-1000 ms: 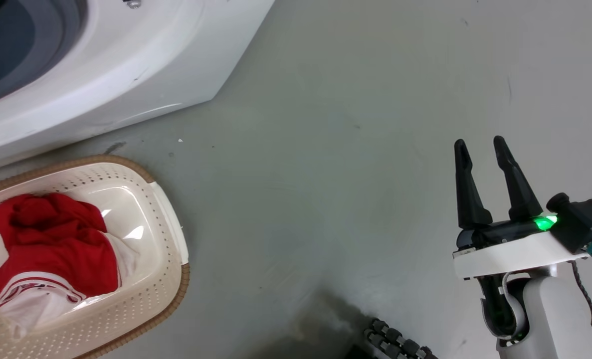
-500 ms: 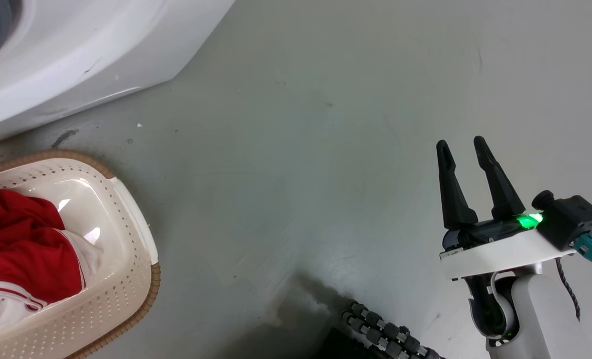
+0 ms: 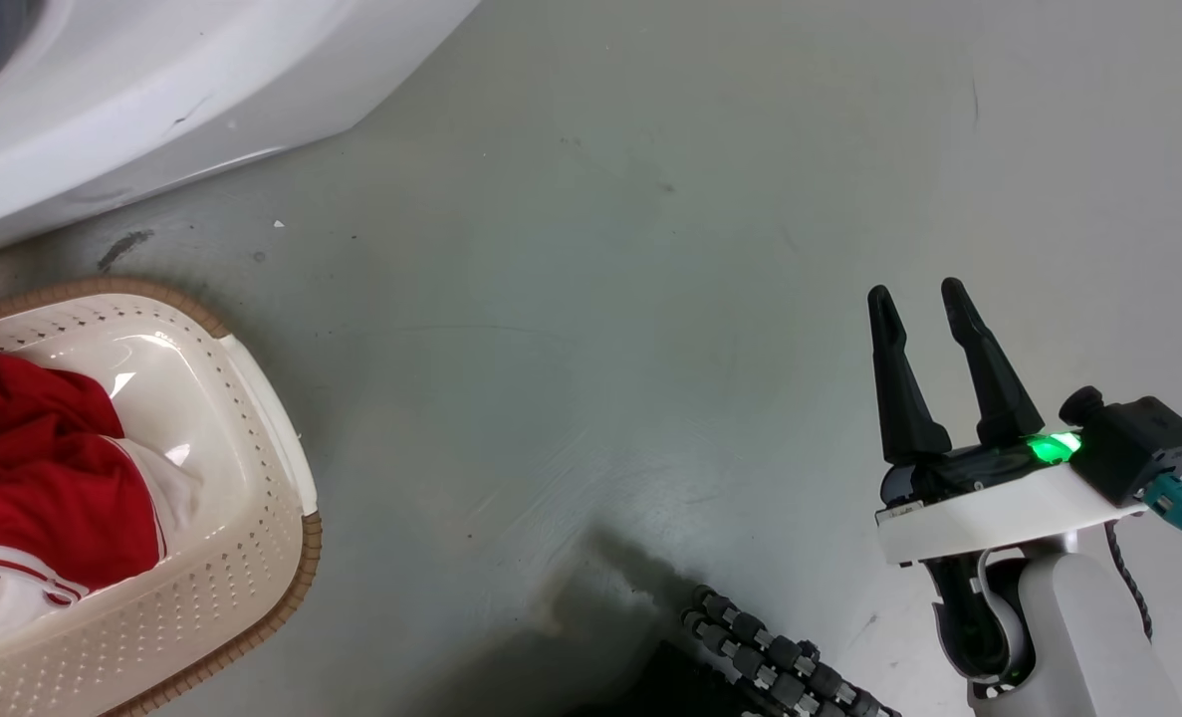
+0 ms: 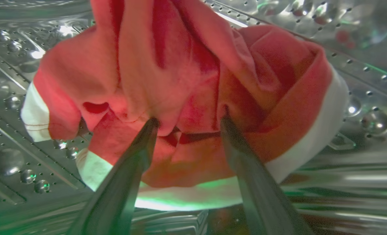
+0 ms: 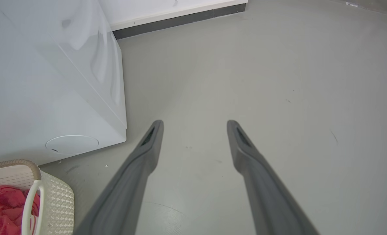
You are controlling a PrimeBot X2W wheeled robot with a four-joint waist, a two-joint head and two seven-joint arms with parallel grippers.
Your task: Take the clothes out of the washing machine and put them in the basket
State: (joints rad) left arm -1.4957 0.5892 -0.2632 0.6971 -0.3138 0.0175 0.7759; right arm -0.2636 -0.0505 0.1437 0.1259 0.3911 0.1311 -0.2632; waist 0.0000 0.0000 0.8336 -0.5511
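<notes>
Judging from how things lie, the task looks partly done: one piece is out of the machine and one is not. On the left side, the left gripper (image 4: 189, 120) sits inside the shiny perforated drum (image 4: 369, 81), its fingers spread fairly wide and clamping nothing. Both tips touch the folds of a crumpled red garment (image 4: 141, 65) with white bands, which bulges just ahead of the jaws, fills the gap between them and spreads out past either side. That piece rests against the steel, so the grasp, the pull out and the drop into the basket all seem left to do. Outside, the washing machine (image 3: 152, 100) stands well to the left of the right arm's jaws. The basket (image 3: 282, 597) sits on the floor (image 3: 600, 349) near the machine's front, likewise far left of those jaws. It holds a second red piece (image 3: 43, 478) with white parts and striped trim, bunched toward one end with bare cream bottom beside it. Nearer the right jaws, below and to their left, a black ribbed cable (image 3: 780, 657) lies on the floor. Farthest right, the right gripper (image 3: 916, 291) hangs over bare floor, fingers apart and empty, with nothing between or just ahead of them.
</notes>
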